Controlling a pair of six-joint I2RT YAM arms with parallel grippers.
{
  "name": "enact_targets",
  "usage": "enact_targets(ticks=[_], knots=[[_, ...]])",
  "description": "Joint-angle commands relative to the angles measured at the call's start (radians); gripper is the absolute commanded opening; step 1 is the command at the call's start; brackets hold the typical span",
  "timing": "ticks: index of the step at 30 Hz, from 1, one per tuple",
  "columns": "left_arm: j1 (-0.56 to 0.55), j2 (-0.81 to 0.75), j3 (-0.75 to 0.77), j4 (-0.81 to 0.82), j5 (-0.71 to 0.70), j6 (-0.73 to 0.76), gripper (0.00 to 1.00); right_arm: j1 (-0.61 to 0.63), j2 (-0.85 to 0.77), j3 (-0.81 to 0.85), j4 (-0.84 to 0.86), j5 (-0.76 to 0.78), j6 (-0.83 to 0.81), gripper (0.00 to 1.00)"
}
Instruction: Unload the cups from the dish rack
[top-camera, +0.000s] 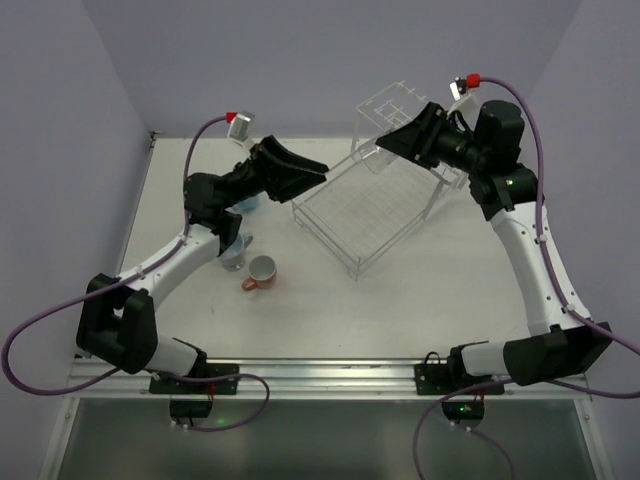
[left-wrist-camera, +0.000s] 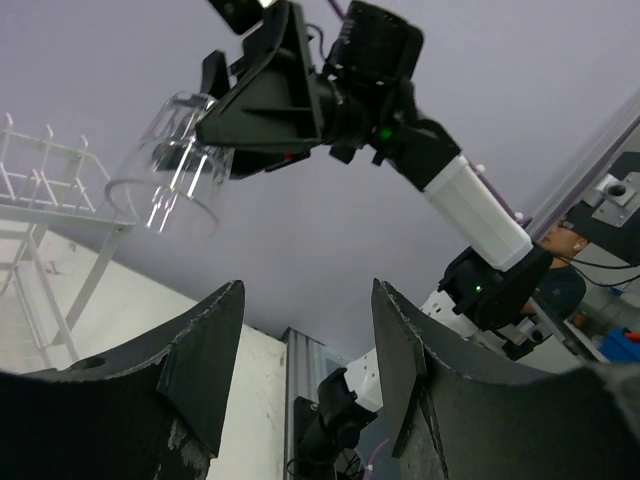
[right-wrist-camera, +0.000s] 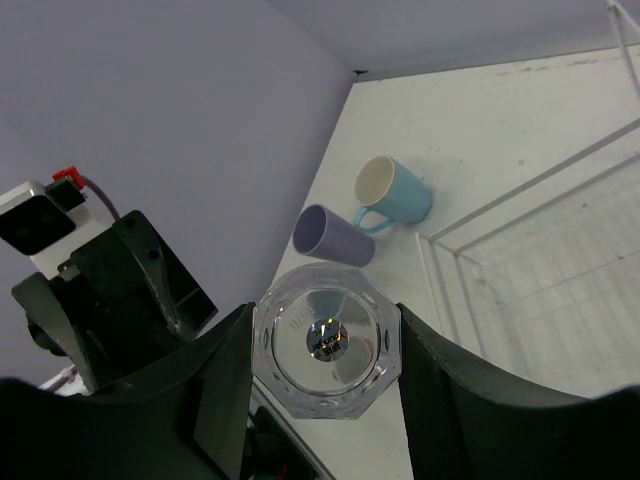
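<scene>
My right gripper (right-wrist-camera: 325, 320) is shut on a clear glass tumbler (right-wrist-camera: 327, 347), its faceted base toward the camera, held in the air above the dish rack (top-camera: 365, 215). The left wrist view shows that tumbler (left-wrist-camera: 165, 170) sticking out of the right gripper. My left gripper (left-wrist-camera: 308, 290) stands open and empty, raised left of the rack (top-camera: 312, 172) and pointing at the right gripper (top-camera: 385, 143). A light blue mug (right-wrist-camera: 392, 190) and a lavender mug (right-wrist-camera: 333, 237) stand on the table. A salmon-pink mug (top-camera: 262, 271) and a grey-blue mug (top-camera: 234, 256) stand near the left arm.
The white rack has a low basket tray (right-wrist-camera: 540, 250) and a raised tilted tier (top-camera: 395, 105) at the back. Purple walls close in the table on the left, back and right. The arm bases sit on a rail (top-camera: 320, 375) at the near edge.
</scene>
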Motion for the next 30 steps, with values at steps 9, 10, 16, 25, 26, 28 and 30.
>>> enact_targets(ticks=[9, 10, 16, 25, 26, 28, 30], knots=[[-0.017, 0.046, 0.013, 0.187, 0.009, -0.077, 0.58, 0.022, -0.061, -0.173, 0.356, -0.215, 0.198, 0.0], [-0.018, 0.052, 0.013, 0.187, 0.006, -0.077, 0.57, 0.028, -0.064, -0.177, 0.37, -0.215, 0.21, 0.0], [-0.032, 0.081, 0.022, 0.187, -0.006, -0.077, 0.58, 0.041, -0.062, -0.185, 0.437, -0.253, 0.259, 0.0], [-0.071, 0.113, 0.082, 0.188, -0.033, -0.082, 0.58, 0.088, -0.033, -0.173, 0.45, -0.24, 0.258, 0.0], [-0.074, 0.118, 0.086, 0.188, -0.034, -0.086, 0.58, 0.096, -0.029, -0.164, 0.445, -0.235, 0.253, 0.0], [-0.08, 0.122, 0.102, 0.19, -0.034, -0.089, 0.58, 0.114, -0.015, -0.158, 0.442, -0.229, 0.246, 0.0], [-0.081, 0.122, 0.108, 0.187, -0.036, -0.089, 0.58, 0.134, -0.007, -0.151, 0.436, -0.216, 0.238, 0.0]])
